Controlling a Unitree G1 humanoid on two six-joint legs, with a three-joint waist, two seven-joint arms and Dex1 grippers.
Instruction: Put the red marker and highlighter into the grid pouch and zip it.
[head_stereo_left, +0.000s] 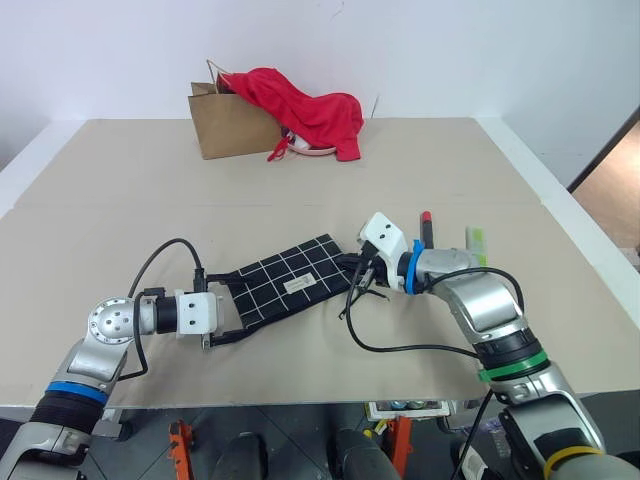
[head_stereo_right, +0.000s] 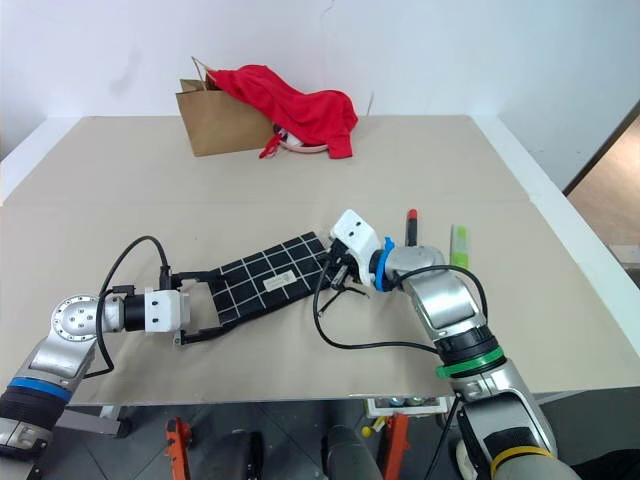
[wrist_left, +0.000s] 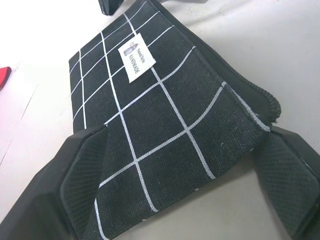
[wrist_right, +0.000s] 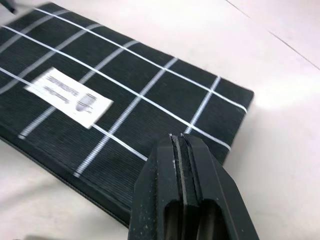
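At mid-table, soft limp grid pouch (head_stereo_left: 285, 283) sits between left gripper's (wrist_left: 190, 200) spread fingers; right gripper (wrist_right: 180, 150) pinched shut, empty; best taken by the stiffer zipper edge.

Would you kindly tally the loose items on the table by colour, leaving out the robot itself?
Black with white grid: 1, the grid pouch
Dark with red ends: 1, the red marker
Lime green: 1, the highlighter
Brown: 1, the paper bag
Red: 1, the cloth
Total: 5
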